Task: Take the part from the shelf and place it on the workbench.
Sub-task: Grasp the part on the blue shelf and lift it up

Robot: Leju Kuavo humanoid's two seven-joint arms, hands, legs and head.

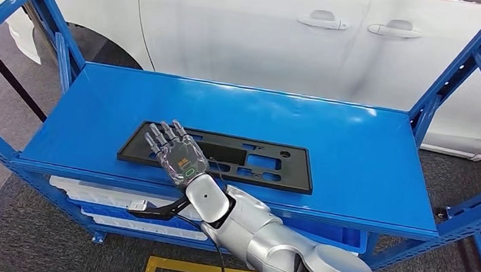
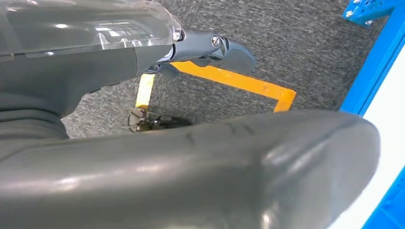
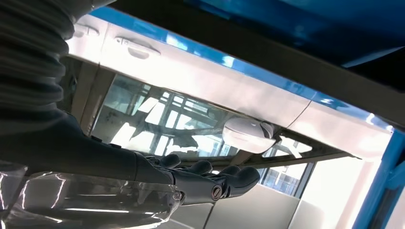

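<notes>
Your right robot hand (image 1: pixel 176 153) hovers over the near left end of the black part (image 1: pixel 222 156), fingers spread and holding nothing, ready to grasp. The part lies flat on the blue shelf (image 1: pixel 334 129). Your left robot hand (image 2: pixel 143 157) hangs over the floor, open and holding nothing.

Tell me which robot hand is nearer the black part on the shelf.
Right. The right robot hand is over the left end of the black part, fingers spread. The left robot hand hangs low over the grey carpet, beside the yellow floor marking.
</notes>
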